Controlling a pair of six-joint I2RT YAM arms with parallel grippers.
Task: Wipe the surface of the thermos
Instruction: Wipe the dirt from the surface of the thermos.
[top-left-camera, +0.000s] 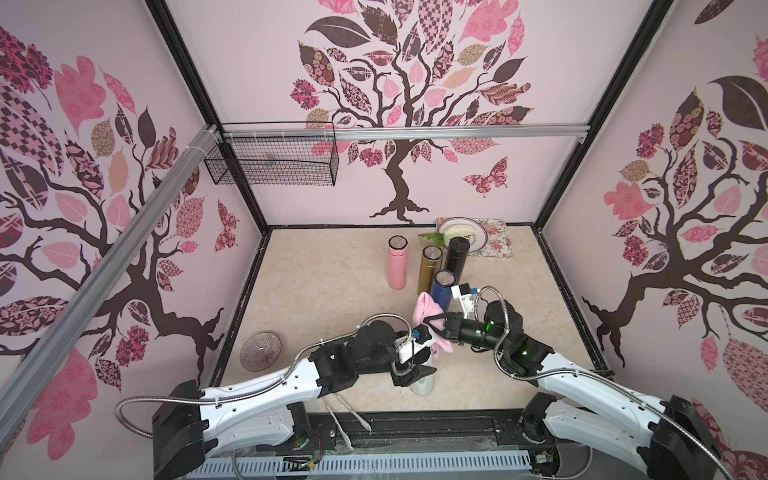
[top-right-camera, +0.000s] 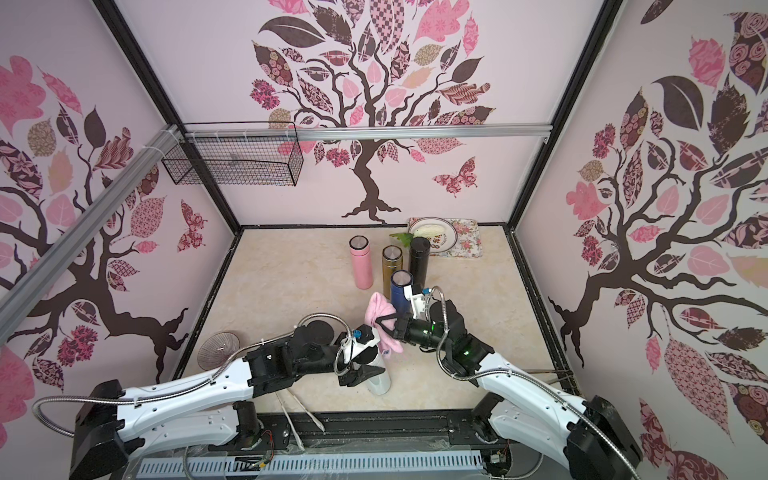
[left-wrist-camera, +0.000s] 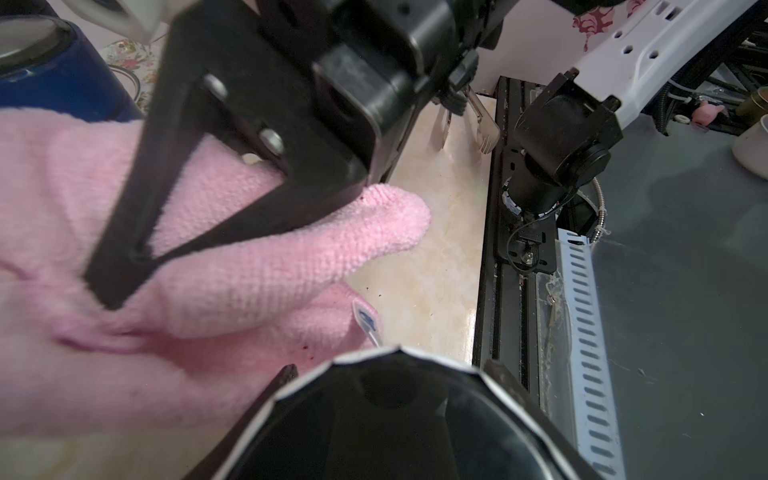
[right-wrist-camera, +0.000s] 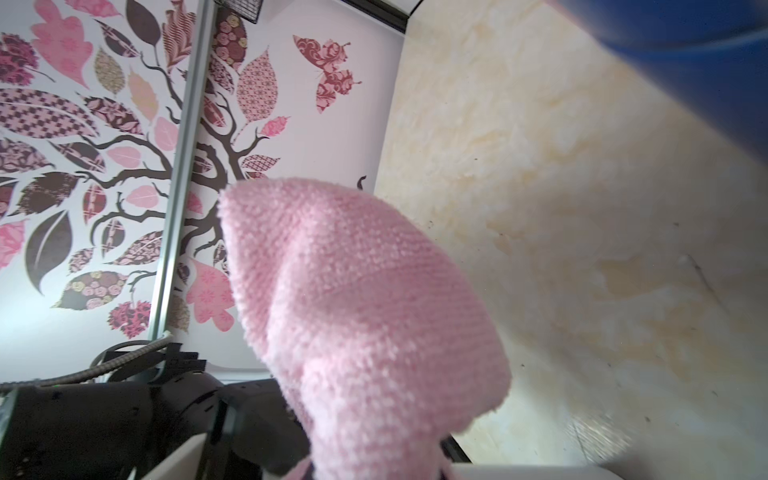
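Thermos-wiping lot: white thermos (top-left-camera: 424, 386) upright at the near centre of the surface (top-left-camera: 316, 291).
Left gripper (top-left-camera: 417, 371) is clamped on the white thermos just below its top. Right gripper (top-left-camera: 429, 321) is pressed together, pinching the pink cloth (top-left-camera: 424, 308). The cloth hangs just beside the thermos top on its far side; contact cannot be told. Blue thermos (top-left-camera: 441, 293) stands directly behind the cloth. Gold thermos (top-left-camera: 429, 270), black thermos (top-left-camera: 456, 255) and pink thermos (top-left-camera: 397, 264) stand farther back, all upright. Plate (top-left-camera: 482, 240) rests on a floral tray (top-left-camera: 502, 243), far right. Glass bowl (top-left-camera: 261, 351) sits near left. Wire basket (top-left-camera: 274, 164) hangs on the far wall, left.
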